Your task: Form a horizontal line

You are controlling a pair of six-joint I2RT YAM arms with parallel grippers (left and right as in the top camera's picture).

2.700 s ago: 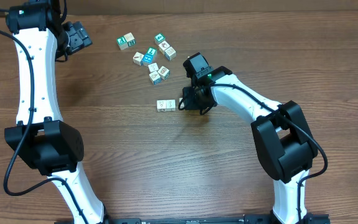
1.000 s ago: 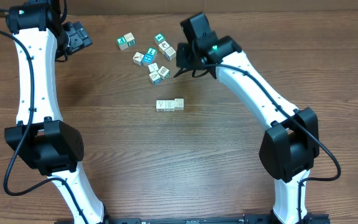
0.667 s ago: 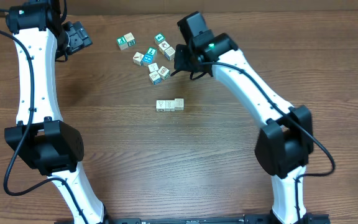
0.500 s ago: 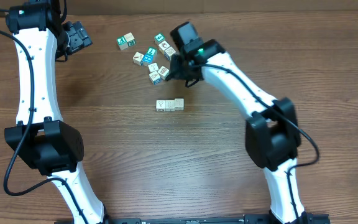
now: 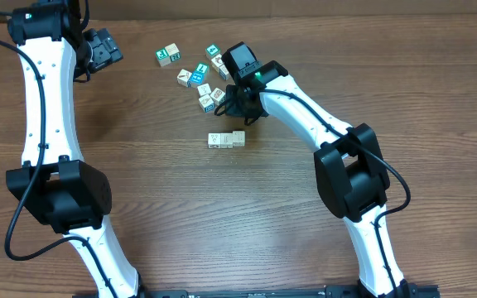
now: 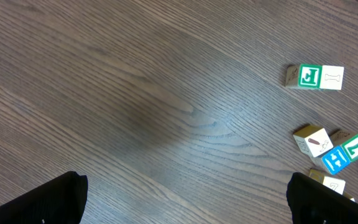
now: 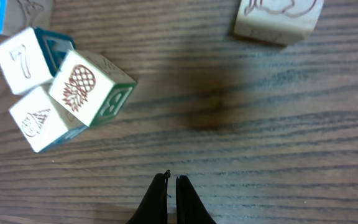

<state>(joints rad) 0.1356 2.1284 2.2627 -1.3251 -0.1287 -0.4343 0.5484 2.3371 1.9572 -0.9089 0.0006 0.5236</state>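
Observation:
The horizontal line is a short row of three tiny pale cubes touching at mid-table; its right end cube sits slightly higher. My right gripper is just above the row's right end, beside the loose cubes. In the right wrist view its fingers are shut on nothing, over bare wood. A pineapple cube lies ahead to the left, touching two white cubes. My left gripper is at the far left, open and empty.
Several loose teal-and-white cubes are scattered at the back, above the row. A pale cube lies ahead-right of my right fingers. The left wrist view shows a green-lettered cube and others at its right edge.
My right gripper left a third cube at the row's right end, rose toward the back, then swung left and down beside the loose cubes. The left arm has not moved.

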